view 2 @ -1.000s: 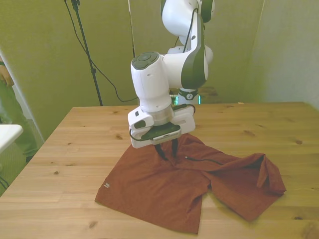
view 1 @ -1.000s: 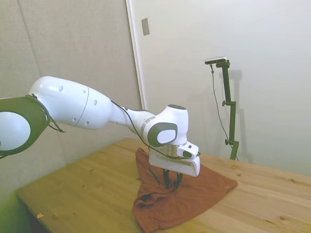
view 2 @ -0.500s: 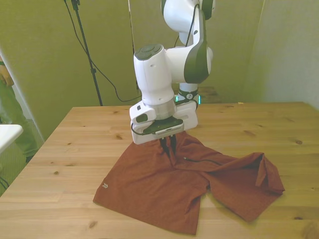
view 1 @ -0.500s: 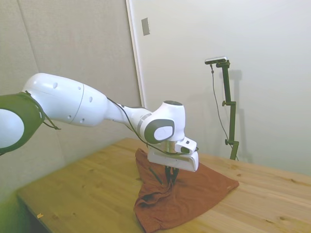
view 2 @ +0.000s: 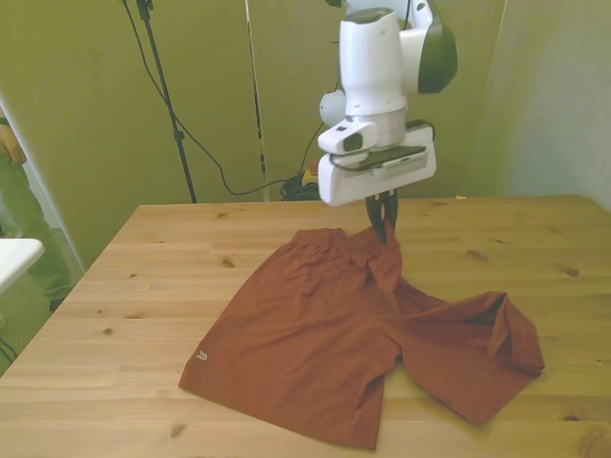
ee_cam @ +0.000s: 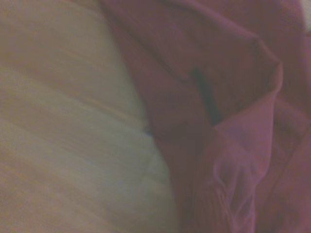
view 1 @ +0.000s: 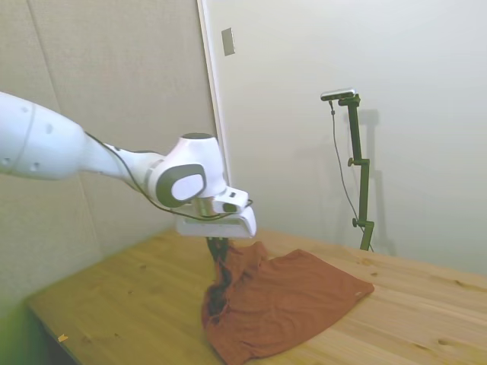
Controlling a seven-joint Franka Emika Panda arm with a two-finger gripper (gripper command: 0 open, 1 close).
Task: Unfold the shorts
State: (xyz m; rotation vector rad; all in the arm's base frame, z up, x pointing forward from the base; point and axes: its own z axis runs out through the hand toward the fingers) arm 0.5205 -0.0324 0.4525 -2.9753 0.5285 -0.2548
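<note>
The rust-brown shorts (view 2: 315, 343) lie spread over the wooden table (view 2: 153, 277), with one leg crumpled at the front view's right. My gripper (view 2: 384, 227) is shut on a pinch of the shorts' fabric near the waistband and holds that part lifted off the table in a raised peak. In the side view the gripper (view 1: 221, 249) hangs over the shorts (view 1: 289, 304), and a fold of cloth trails down from it. The wrist view shows blurred shorts (ee_cam: 228, 121) with a dark zipper line (ee_cam: 206, 99) beside bare table wood (ee_cam: 63, 126).
A person's sleeve and hand (view 2: 11, 143) show at the front view's left edge, beside a white surface (view 2: 14, 256). Black cables (view 2: 181, 124) hang behind the table. Bare wood lies on all sides of the shorts.
My gripper has risen and moved toward the table's far edge and the front view's right, pulling the pinched part of the shorts up and along with it. The cloth spreads about as wide as before.
</note>
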